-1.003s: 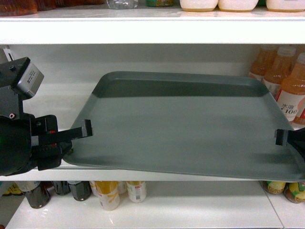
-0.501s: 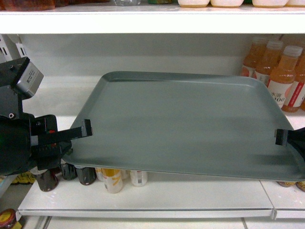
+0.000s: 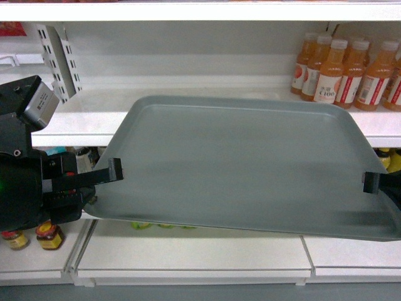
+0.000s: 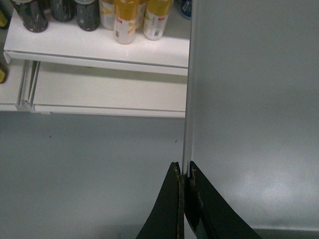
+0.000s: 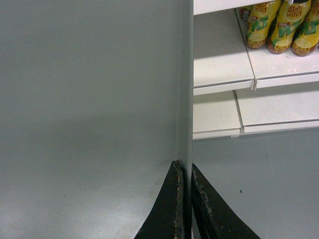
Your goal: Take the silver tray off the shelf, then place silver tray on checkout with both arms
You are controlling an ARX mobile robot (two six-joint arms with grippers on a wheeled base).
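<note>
Two end effectors carry the silver tray (image 3: 244, 166) between them, clear of the shelf (image 3: 94, 119) and out in front of it, its far edge overlapping the shelf's front lip in the head view. The left end effector (image 3: 113, 170) is clamped on the tray's left rim near the front corner; the left wrist view shows its two thin black fingers (image 4: 175, 209) pressed together with the raised rim pinched between them (image 4: 185, 174). The right end effector (image 3: 371, 182) grips the right rim in the same way, and the right wrist view shows its fingers (image 5: 172, 209) squeezing the rim from both sides (image 5: 185, 172). The tray sits roughly level, with its near edge slightly lower toward the right. Behind it on the shelf, at the right, stands a row of orange drink bottles (image 3: 348, 72) with white caps, well apart from the tray. Below, a lower shelf holds small jars (image 3: 47, 235) at the left. The left wrist view looks down past the tray edge at yellow-labelled bottles (image 4: 124, 20) on a white board, with grey floor (image 4: 89, 169) beneath.
</note>
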